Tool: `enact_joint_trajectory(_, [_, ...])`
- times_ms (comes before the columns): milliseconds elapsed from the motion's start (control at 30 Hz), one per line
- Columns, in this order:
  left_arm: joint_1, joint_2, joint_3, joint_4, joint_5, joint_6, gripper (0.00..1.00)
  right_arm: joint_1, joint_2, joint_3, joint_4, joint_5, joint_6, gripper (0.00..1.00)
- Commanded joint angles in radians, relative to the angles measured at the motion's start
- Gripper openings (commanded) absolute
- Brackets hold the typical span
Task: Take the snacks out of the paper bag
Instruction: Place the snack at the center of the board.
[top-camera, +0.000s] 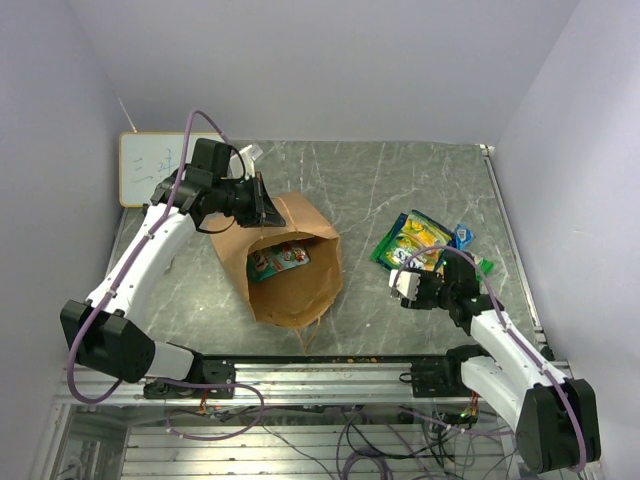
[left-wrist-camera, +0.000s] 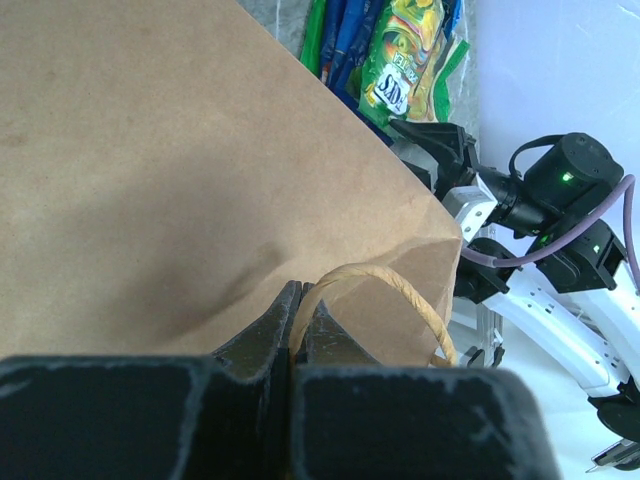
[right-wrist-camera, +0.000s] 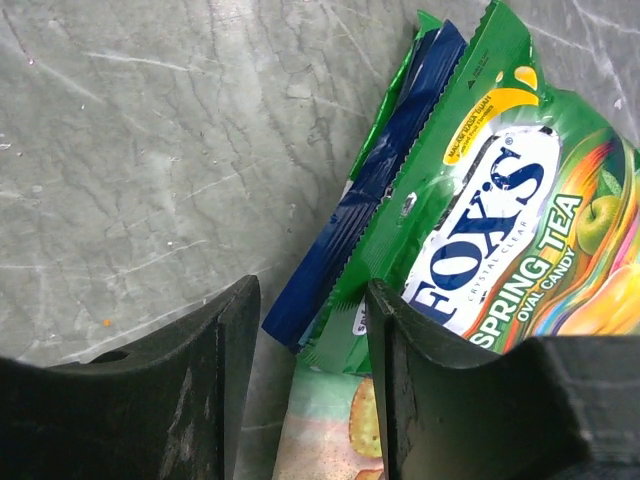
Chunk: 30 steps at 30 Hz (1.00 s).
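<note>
The brown paper bag (top-camera: 300, 285) lies on its side, its mouth facing the near edge. Inside it shows a snack packet (top-camera: 278, 260). My left gripper (top-camera: 262, 205) sits at the bag's upper far edge. In the left wrist view this gripper (left-wrist-camera: 295, 318) is shut on the bag's twisted paper handle (left-wrist-camera: 400, 285), against the bag's wall (left-wrist-camera: 170, 170). To the right, several snacks (top-camera: 418, 240) lie in a pile on the table. My right gripper (top-camera: 403, 285) stands open at the pile's near edge. Between its fingers (right-wrist-camera: 232, 370) lies a pale cracker packet (right-wrist-camera: 335, 430), next to a blue packet (right-wrist-camera: 385, 185) and a green candy packet (right-wrist-camera: 500, 190).
A small whiteboard (top-camera: 150, 168) leans at the back left corner. Lilac walls close in the grey marble table (top-camera: 400, 180) on the left, back and right. A metal rail (top-camera: 330, 375) carrying both arm bases runs along the near edge.
</note>
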Motion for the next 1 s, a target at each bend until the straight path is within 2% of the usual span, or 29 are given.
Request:
enact_joint_trajectory(0, [0.005, -0.011, 0.007, 0.012, -0.001, 0.014, 0.07, 0.011, -0.019, 0.044, -0.001, 0.006, 0.031, 0.46])
enact_joint_trajectory(100, [0.006, -0.014, 0.01, 0.01, -0.01, 0.015, 0.07, 0.011, -0.023, 0.137, -0.063, -0.007, 0.053, 0.46])
enact_joint_trajectory(200, [0.005, -0.02, 0.008, 0.011, -0.017, 0.008, 0.07, 0.011, -0.029, 0.236, -0.142, -0.06, 0.1, 0.62])
enact_joint_trajectory(233, [0.005, -0.023, 0.006, 0.012, -0.02, 0.005, 0.07, 0.011, -0.036, 0.254, -0.154, -0.079, 0.115, 0.63])
enact_joint_trajectory(433, [0.006, -0.048, 0.004, 0.01, -0.031, -0.024, 0.07, 0.052, -0.095, 0.324, -0.156, -0.18, 0.221, 0.64])
enact_joint_trajectory(533, [0.005, -0.06, 0.002, 0.007, -0.029, -0.046, 0.07, 0.11, -0.109, 0.359, -0.105, -0.245, 0.303, 0.63])
enact_joint_trajectory(633, [0.005, -0.067, 0.0, 0.008, -0.009, -0.072, 0.07, 0.235, -0.103, 0.391, -0.013, -0.273, 0.408, 0.63])
enact_joint_trajectory(733, [0.004, -0.076, -0.005, 0.014, -0.002, -0.088, 0.07, 0.419, -0.046, 0.426, 0.087, -0.214, 0.477, 0.62])
enact_joint_trajectory(967, [0.005, -0.081, -0.014, 0.014, -0.007, -0.088, 0.07, 0.758, 0.186, 0.538, 0.187, -0.056, 0.412, 0.62])
